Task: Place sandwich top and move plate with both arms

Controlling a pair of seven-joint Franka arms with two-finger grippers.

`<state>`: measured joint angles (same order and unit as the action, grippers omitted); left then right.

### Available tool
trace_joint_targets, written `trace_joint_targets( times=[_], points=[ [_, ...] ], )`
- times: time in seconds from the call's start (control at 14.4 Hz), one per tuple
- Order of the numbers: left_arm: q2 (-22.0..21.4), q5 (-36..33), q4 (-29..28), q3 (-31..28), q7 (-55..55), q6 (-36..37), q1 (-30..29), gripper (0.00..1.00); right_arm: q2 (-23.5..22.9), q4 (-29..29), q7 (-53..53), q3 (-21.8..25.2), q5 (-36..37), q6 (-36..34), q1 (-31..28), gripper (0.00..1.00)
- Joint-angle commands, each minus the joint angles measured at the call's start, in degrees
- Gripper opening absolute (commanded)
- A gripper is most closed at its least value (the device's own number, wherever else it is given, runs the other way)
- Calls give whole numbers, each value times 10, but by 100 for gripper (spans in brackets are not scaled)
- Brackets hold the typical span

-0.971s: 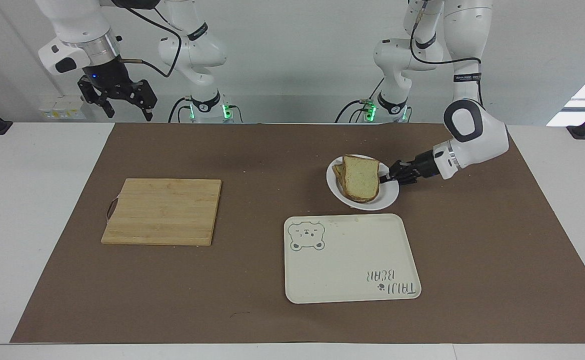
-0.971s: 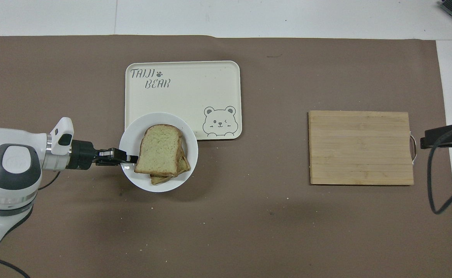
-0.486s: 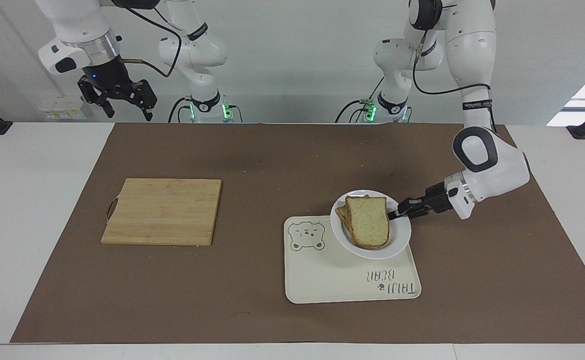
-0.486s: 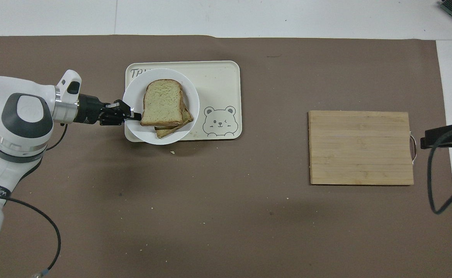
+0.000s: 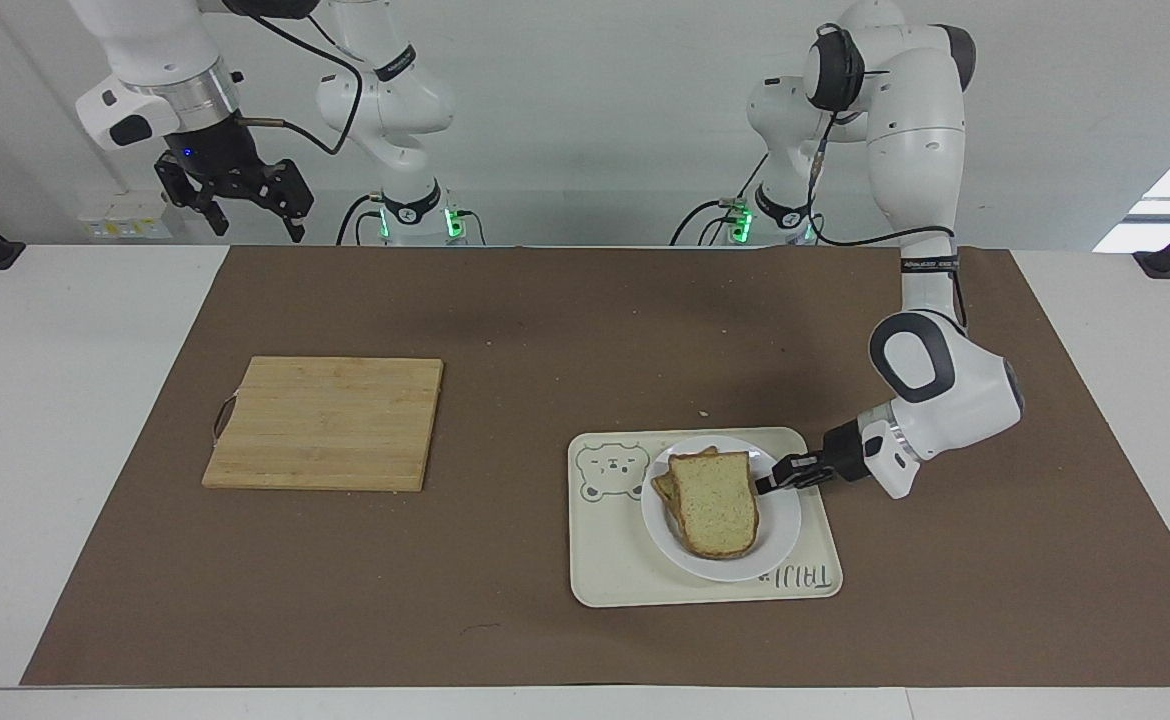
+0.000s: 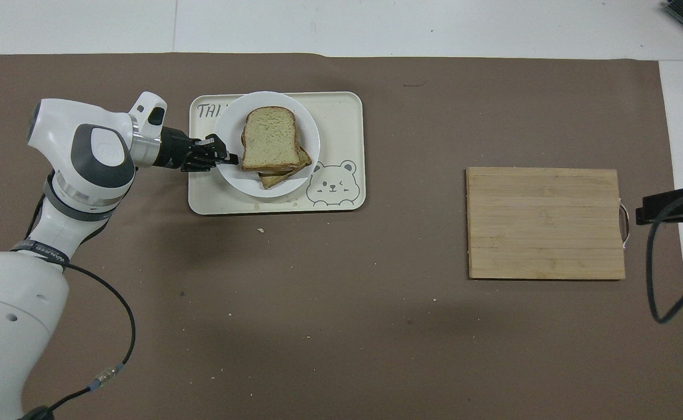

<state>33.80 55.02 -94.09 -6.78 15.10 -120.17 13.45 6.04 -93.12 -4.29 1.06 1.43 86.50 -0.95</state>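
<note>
The left gripper [image 5: 767, 485] pinches the round white plate [image 5: 780, 530] on the cream bear tray [image 5: 605, 570]. The pale bread slice [image 5: 713, 503] tops the stack. The right gripper [image 5: 245, 210] waits open.

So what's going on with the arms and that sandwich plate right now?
Left gripper at plate rim, plate on bear tray. Sandwich top sits on the stack. Right gripper open, waiting up over the table's edge. Nothing in the way.
</note>
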Motion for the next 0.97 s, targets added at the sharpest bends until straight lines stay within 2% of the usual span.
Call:
trace_joint_targets(
  times=[0.0, 0.21, 0.42, 0.69, 0.9],
  points=[
    [3, -11, 14, -6, -10, -6, 4, 100, 12, -13, 17, 1, 6, 3, -2, 100],
    [-8, -52, 21, -12, -9, 5, -4, 100, 11, -13, 17, 1, 6, 2, -3, 100],
    [-44, -101, 18, -25, -16, 27, -9, 100, 11, -13, 17, 1, 6, 2, -3, 100],
    [-96, -258, 20, -43, -66, 54, -6, 100, 12, -13, 17, 1, 6, 2, -3, 100],
    [-126, -351, 24, -44, -76, 60, -6, 100, 12, -14, 17, 1, 5, 3, -2, 100]
  ],
)
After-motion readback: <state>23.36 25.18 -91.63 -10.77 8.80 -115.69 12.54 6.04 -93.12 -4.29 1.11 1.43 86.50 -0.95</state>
